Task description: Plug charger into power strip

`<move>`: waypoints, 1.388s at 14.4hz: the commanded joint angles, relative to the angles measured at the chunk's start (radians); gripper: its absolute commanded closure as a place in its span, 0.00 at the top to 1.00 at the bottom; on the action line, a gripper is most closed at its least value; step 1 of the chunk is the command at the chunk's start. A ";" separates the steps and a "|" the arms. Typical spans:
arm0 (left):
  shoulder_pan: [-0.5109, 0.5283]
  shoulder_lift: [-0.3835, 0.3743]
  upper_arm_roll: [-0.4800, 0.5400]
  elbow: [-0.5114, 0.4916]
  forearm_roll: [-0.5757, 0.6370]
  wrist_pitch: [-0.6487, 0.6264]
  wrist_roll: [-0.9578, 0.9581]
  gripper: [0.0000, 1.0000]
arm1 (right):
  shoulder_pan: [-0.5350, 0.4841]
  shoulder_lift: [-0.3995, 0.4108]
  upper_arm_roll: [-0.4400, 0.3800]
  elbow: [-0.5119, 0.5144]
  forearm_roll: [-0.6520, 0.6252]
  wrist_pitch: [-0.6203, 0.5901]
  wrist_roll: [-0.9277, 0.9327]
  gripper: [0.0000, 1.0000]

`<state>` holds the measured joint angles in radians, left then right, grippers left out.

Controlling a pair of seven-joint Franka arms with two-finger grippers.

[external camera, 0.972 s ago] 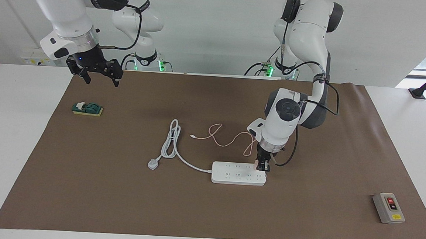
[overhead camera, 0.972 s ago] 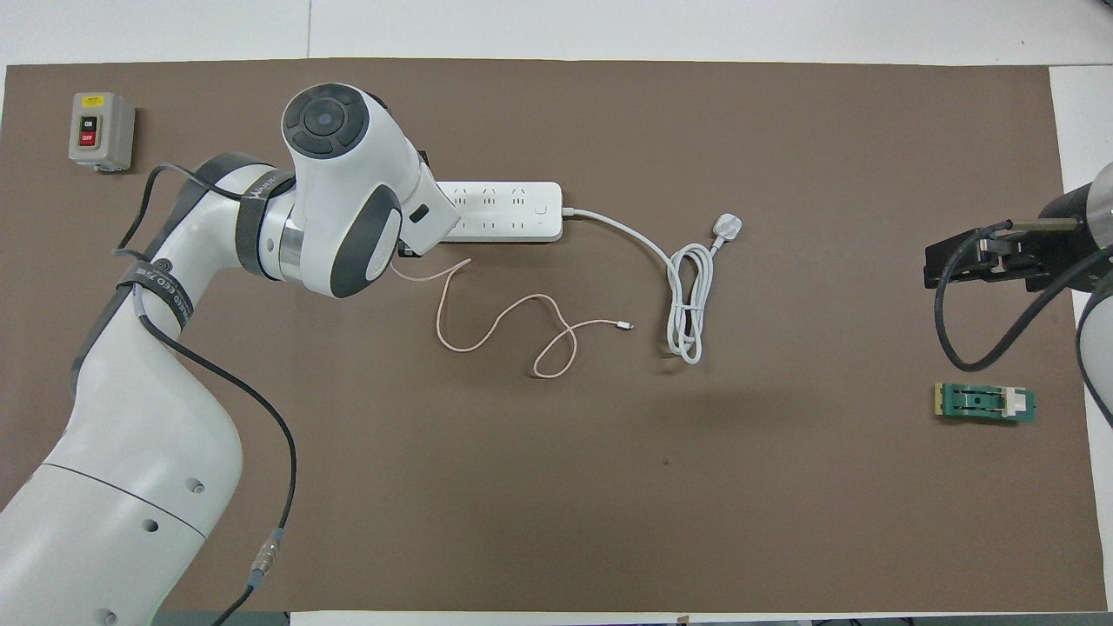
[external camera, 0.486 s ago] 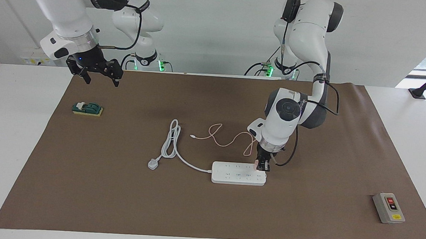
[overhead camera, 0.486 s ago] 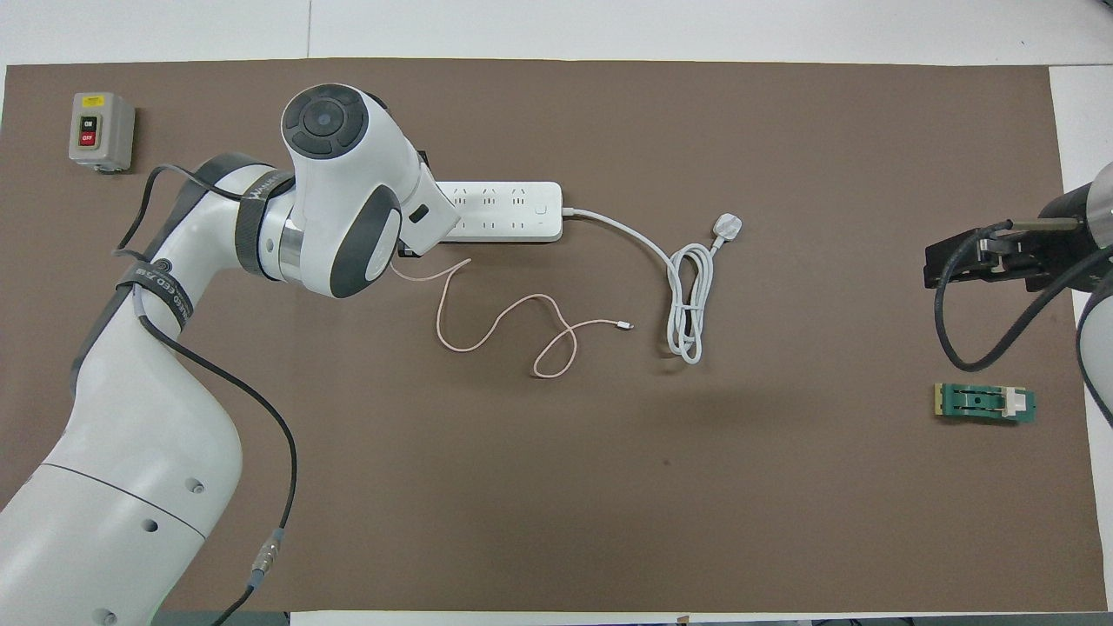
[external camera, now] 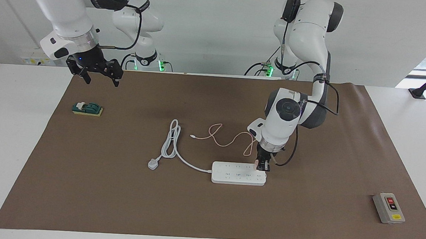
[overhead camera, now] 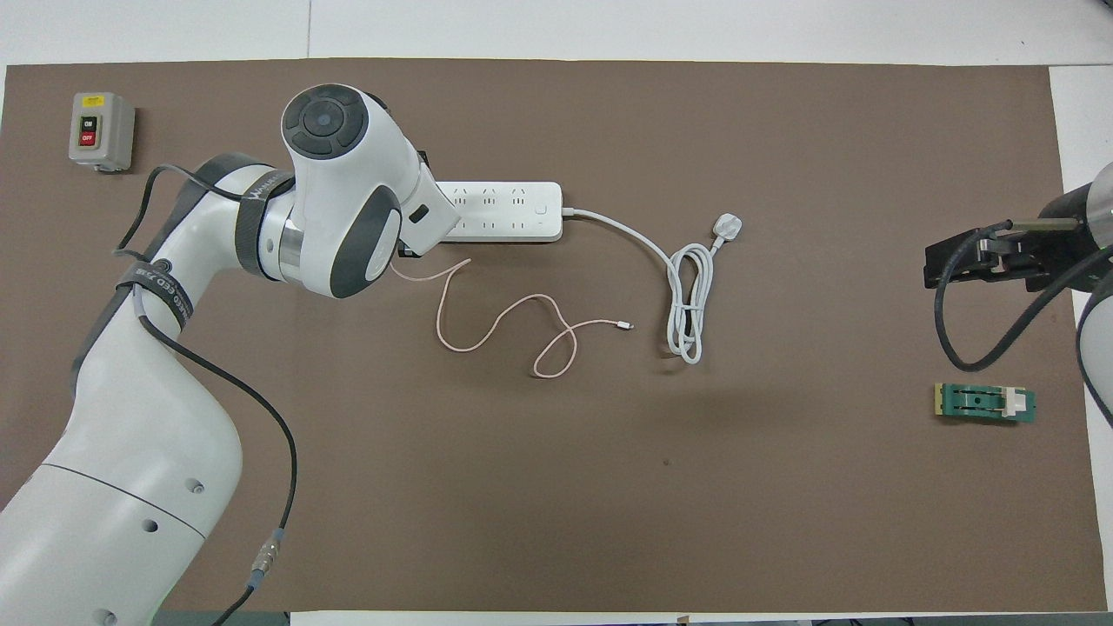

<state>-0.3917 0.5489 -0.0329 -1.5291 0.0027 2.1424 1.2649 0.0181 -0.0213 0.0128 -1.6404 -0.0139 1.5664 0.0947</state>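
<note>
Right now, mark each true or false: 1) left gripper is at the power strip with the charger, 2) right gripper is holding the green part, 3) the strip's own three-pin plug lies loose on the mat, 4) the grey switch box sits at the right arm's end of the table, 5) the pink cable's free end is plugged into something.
1) True: the left gripper is shut on the pink charger at the end of the power strip.
2) False: the right gripper is open, up in the air; the green part lies on the mat.
3) True: the three-pin plug lies loose.
4) False: the grey switch box sits at the left arm's end.
5) False: the pink cable ends loose on the mat.
</note>
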 commanded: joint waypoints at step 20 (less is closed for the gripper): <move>-0.010 -0.179 0.002 -0.028 -0.194 -0.262 -0.433 1.00 | -0.017 -0.020 0.010 -0.015 0.014 -0.016 0.014 1.00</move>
<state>-0.3985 0.4189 -0.0395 -1.5343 -0.1675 1.9318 0.8862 0.0181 -0.0213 0.0128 -1.6404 -0.0139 1.5664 0.0947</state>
